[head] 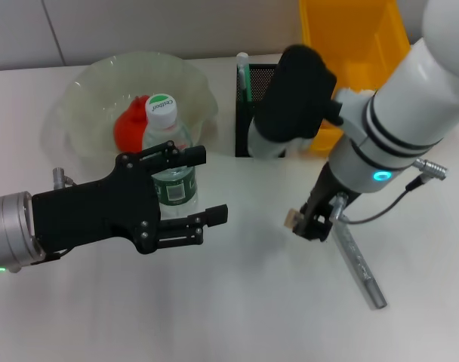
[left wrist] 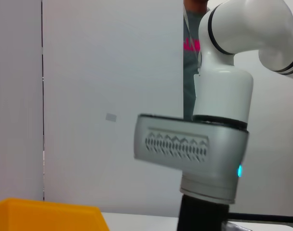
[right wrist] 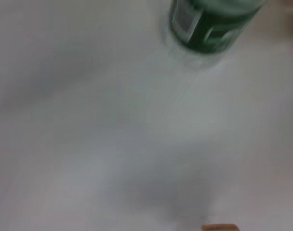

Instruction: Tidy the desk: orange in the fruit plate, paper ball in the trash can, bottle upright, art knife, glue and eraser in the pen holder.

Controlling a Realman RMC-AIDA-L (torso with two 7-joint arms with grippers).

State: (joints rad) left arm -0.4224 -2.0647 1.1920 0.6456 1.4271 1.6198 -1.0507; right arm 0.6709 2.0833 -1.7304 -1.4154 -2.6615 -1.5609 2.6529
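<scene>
Head view first: the bottle (head: pixel 167 151) stands upright on the white desk (head: pixel 237 309), clear plastic with a green label and a white-and-green cap, just in front of the fruit plate (head: pixel 86 90). That plate is a pale green glass bowl with a wavy rim, and the orange (head: pixel 128 128) sits inside it, half hidden behind the bottle. The left gripper (head: pixel 207 185) hangs at the bottle's side, its black fingers spread apart and holding nothing; its upper finger covers the bottle's middle.

The right gripper (head: pixel 311 220) is low over the desk to the right, clamped on the eraser (head: pixel 292 219), of which only a small beige corner pokes out. Just beside it lies a grey metal bar (head: pixel 358 260), probably the art knife, though I can't be sure. The right arm's dark forearm blocks much of the pen holder (head: pixel 248 113), a black mesh cup with a green-and-white stick standing in it. Behind that, the yellow trash can (head: pixel 350 38) is cut off by the frame and partly covered by the arm.

Right wrist view is smeared, showing only the bottle's green label (right wrist: pixel 209 24) and a sliver of eraser (right wrist: pixel 219 227).
</scene>
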